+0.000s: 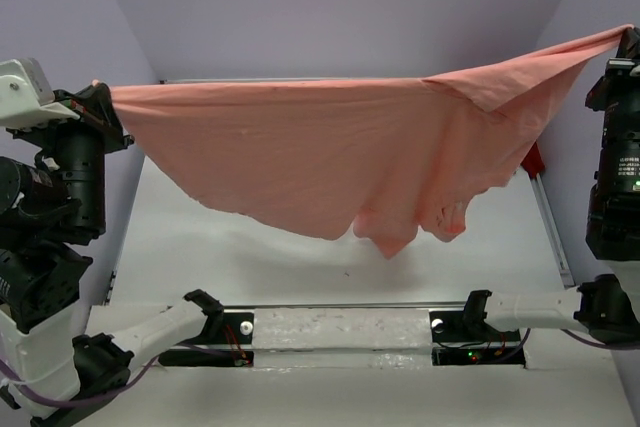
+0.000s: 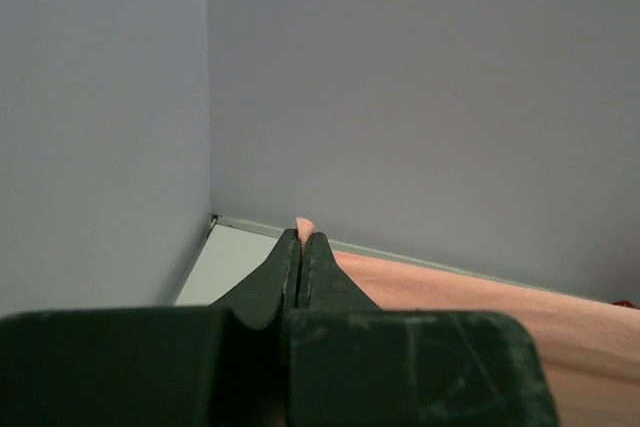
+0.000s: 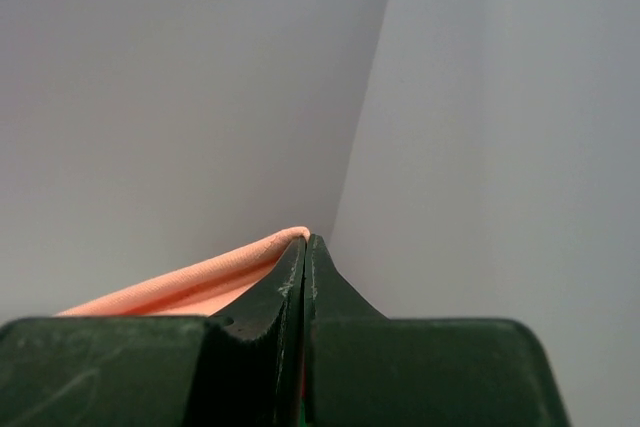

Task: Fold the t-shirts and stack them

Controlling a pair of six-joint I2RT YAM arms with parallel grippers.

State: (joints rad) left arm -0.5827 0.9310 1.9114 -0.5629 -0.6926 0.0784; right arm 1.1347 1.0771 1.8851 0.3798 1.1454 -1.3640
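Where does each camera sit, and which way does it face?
Top external: above, behind the bases, looking down at the salmon-pink cloth t-shirt stretched aloft; both arms show.
Left wrist: on the left gripper, facing the left wall corner; its shut fingers pinch the shirt.
Right wrist: on the right gripper, facing the right corner; same grip.
All share the shirt.

We see the salmon-pink t-shirt (image 1: 330,157) stretched across the whole width like a curtain, barring the way to the back wall (image 1: 330,7). Under its drooping hem the counter (image 1: 250,247) offers passage. The side walls (image 1: 50,7) crowd both ends, and a scrap of dark red t-shirt (image 1: 533,159) shows at the right.
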